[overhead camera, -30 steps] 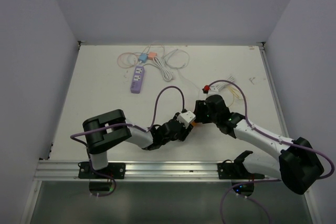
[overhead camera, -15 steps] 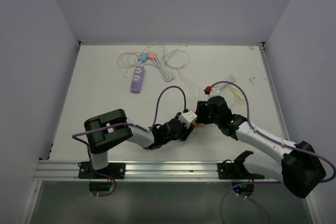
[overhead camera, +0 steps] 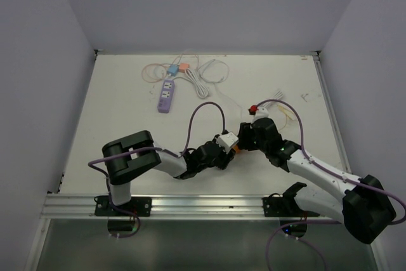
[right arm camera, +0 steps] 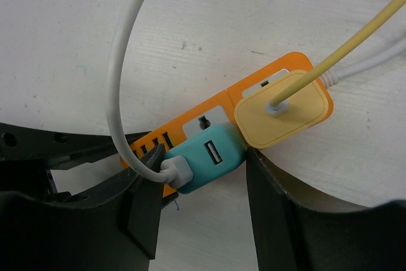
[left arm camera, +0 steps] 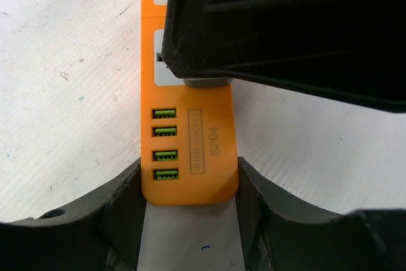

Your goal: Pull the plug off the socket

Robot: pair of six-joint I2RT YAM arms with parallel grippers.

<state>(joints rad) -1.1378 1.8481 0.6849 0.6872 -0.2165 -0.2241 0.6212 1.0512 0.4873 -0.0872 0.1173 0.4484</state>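
Note:
An orange power strip [left arm camera: 190,157] with green USB ports lies on the white table, also seen in the right wrist view [right arm camera: 209,115] and small in the top view [overhead camera: 236,150]. A teal plug [right arm camera: 209,157] with a white cable and a yellow plug [right arm camera: 283,109] sit in it. My left gripper [left arm camera: 188,185] is shut on the strip's USB end. My right gripper [right arm camera: 200,163] is directly above it, with its fingers against both ends of the teal plug, which is still seated. In the top view both grippers meet at the table's near middle, the left gripper [overhead camera: 227,145] beside the right gripper [overhead camera: 243,142].
A purple power strip [overhead camera: 166,95] lies at the back left with pink and blue plugs [overhead camera: 177,66] and coiled white cables [overhead camera: 212,71]. A red-tipped item [overhead camera: 252,108] is on my right gripper and loose cables [overhead camera: 285,111] lie just behind it. Walls close the table on three sides.
Both grippers and the orange strip have shifted slightly to the right. The right gripper stays over the teal plug and the left keeps its hold on the strip.

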